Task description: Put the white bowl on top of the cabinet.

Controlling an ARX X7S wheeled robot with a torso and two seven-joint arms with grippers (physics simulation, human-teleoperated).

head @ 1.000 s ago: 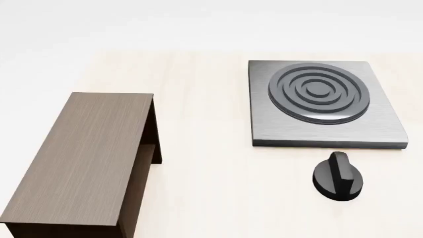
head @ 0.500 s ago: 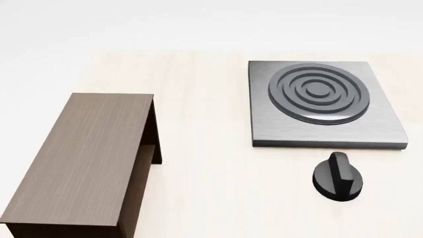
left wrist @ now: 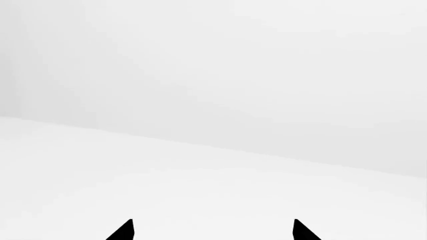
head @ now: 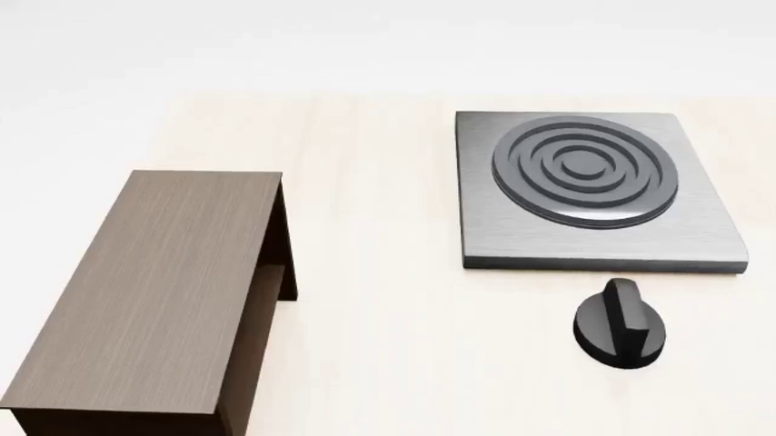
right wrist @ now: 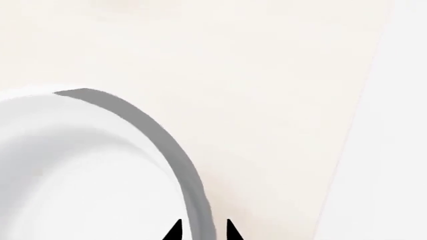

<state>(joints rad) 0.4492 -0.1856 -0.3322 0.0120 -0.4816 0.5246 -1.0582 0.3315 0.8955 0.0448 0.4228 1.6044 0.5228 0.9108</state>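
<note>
The white bowl (right wrist: pixel 80 175) shows only in the right wrist view, as a glossy white inside and a thick grey-shaded rim. My right gripper (right wrist: pixel 202 231) is shut on that rim, one black fingertip inside the bowl and one outside. The bowl is out of the head view, and neither arm appears there. The cabinet (head: pixel 158 291), dark brown wood grain with a long flat bare top, stands at the head view's left. My left gripper (left wrist: pixel 212 231) is open with its tips wide apart, facing blank white background and holding nothing.
A grey square stove plate (head: pixel 594 191) with concentric rings lies at the back right of the pale table (head: pixel 376 345). A black knob (head: pixel 620 322) sits in front of it. In the right wrist view the table's edge (right wrist: pixel 347 145) runs close beside the bowl.
</note>
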